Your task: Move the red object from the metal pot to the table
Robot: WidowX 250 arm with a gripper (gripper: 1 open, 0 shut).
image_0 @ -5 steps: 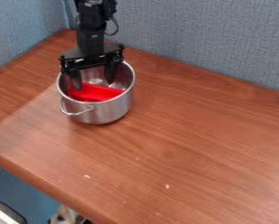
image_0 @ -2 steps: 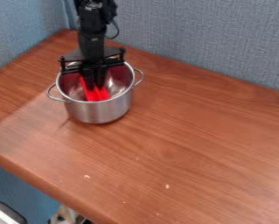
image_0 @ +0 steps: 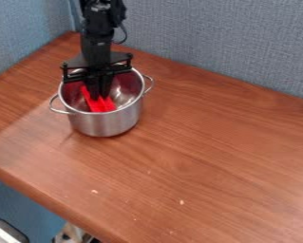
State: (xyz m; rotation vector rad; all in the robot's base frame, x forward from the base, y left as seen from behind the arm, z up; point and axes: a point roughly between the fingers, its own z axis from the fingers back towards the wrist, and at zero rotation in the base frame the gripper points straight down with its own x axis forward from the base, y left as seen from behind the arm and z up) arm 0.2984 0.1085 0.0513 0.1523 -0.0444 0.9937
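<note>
A small shiny metal pot [image_0: 110,121] with loop handles stands on the reddish-brown wooden table [image_0: 204,152], toward its back left. Inside the pot lies the red object [image_0: 95,102], bright red against the steel wall. My gripper [image_0: 101,93] reaches straight down into the pot from the black arm above, and its black fingers are drawn together on the red object. The lower ends of the fingers are in view inside the pot's rim.
A blue-grey textured wall rises right behind the pot and along the left side. The table's rounded front edge [image_0: 65,207] runs diagonally at the lower left, with a drop beyond it.
The fingers, spread wide across the pot's mouth a second ago, have come together on the red object. The pot has turned slightly, its handle now showing at the left.
</note>
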